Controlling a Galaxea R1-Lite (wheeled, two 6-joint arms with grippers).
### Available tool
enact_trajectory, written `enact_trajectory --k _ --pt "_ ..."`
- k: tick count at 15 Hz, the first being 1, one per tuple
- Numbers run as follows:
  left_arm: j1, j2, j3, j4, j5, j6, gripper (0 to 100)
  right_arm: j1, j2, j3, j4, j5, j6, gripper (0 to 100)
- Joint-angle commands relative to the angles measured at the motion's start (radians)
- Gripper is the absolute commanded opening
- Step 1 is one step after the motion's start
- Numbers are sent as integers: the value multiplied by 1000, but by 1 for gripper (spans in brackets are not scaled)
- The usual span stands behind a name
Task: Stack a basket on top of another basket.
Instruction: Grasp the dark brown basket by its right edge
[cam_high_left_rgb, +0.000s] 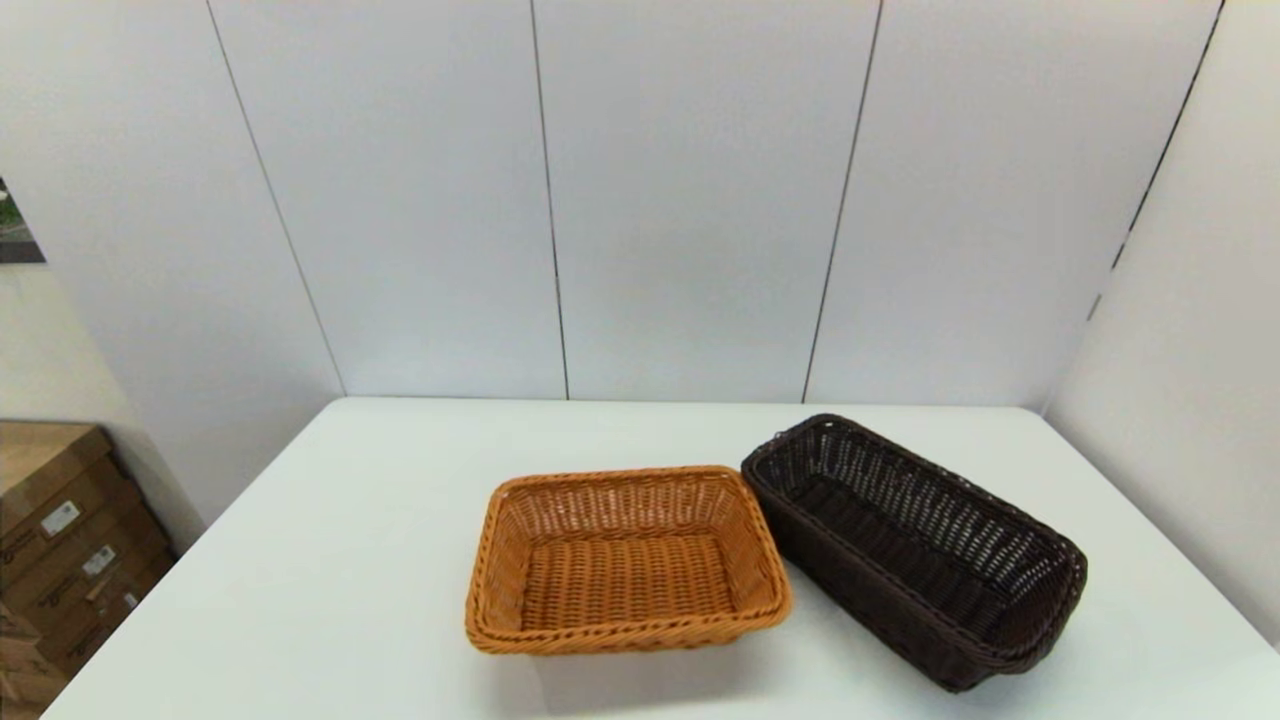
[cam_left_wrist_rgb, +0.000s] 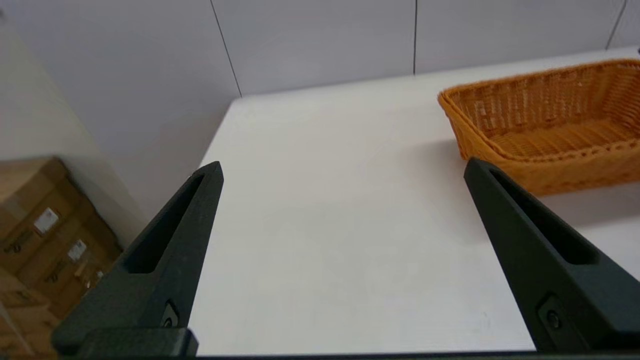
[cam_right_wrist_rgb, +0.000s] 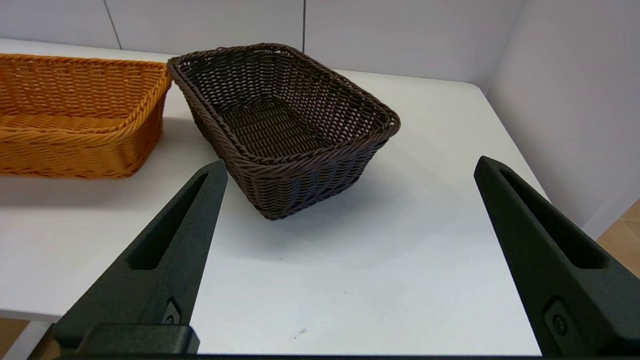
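1. Dark brown, almost black woven wicker basket (cam_high_left_rgb: 915, 550), long and rectangular with deep open-weave sides, stands upright on the white table (cam_high_left_rgb: 330, 560), angled rather than square to the table's edge.
2. Just beside it, on the robot's left of the dark basket, sits the orange-tan rectangular wicker basket (cam_high_left_rgb: 625, 560), shallower, with flared sides and a braided rim; the two rims come very near at one corner, and I cannot tell whether they touch.
3. Both baskets are empty and neither rests on the other.
4. Nearer the robot than the dark basket, the right gripper (cam_right_wrist_rgb: 350, 167) is off the table's near edge, its fingers (cam_right_wrist_rgb: 165, 260) spread wide, holding nothing.
5. Farther to the left of the dark basket, beyond the orange-tan one, the left gripper (cam_left_wrist_rgb: 342, 167) sits at the near edge, fingers (cam_left_wrist_rgb: 165, 260) likewise spread wide and empty.
6. Cardboard boxes (cam_high_left_rgb: 60, 540) stand on the floor left of the table.
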Motion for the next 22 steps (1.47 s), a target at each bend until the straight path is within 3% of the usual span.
enact_trajectory --k 1,22 --pt "-1 1 61 -45 -2 -1 100 0 1 0 1 0 -1 100" --pt "1 1 62 -50 0 -21 100 -1 1 0 1 0 -7 100"
